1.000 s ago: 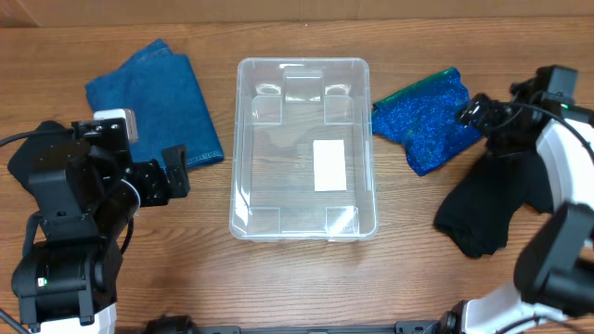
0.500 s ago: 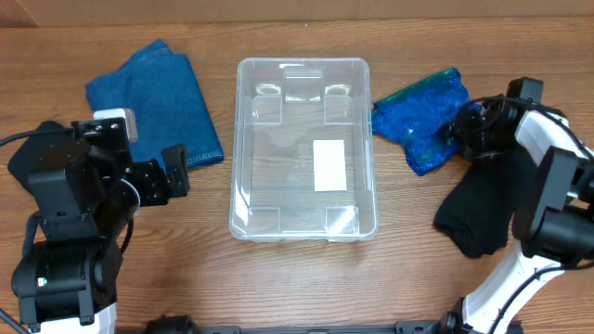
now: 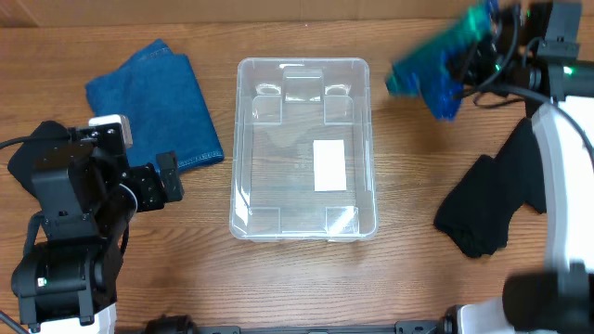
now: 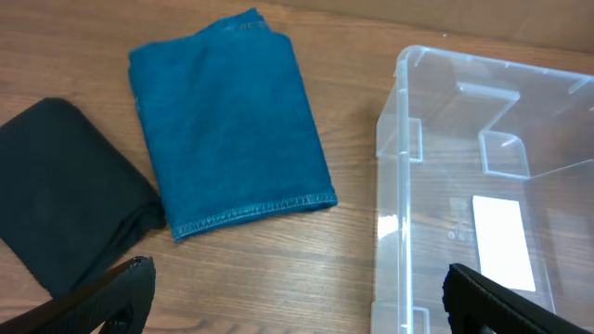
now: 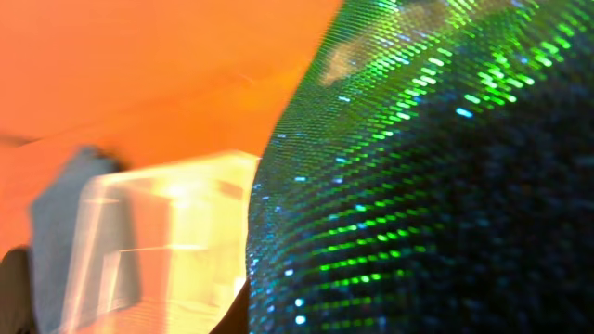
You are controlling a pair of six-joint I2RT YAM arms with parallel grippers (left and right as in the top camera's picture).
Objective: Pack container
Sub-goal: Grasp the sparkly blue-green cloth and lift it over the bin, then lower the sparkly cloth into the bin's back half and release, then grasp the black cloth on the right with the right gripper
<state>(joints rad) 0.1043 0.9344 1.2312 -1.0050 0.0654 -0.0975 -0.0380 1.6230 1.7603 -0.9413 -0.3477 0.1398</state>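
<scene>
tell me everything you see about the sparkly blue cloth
The sparkly blue cloth looks like sequined fabric, blue with green glints, bunched loosely. The right pincer holds it to the right of the clear container, apart from it. It is blurred in the overhead view, and its shimmering surface fills much of the right wrist view.

Sequined cloth [image 3: 432,70] motion-blurred, container [image 4: 388,186] cut off by frame edge

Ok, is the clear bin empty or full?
Empty: the bin shows only its white label; the sparkly blue cloth hangs from the right hand, outside it.
</scene>
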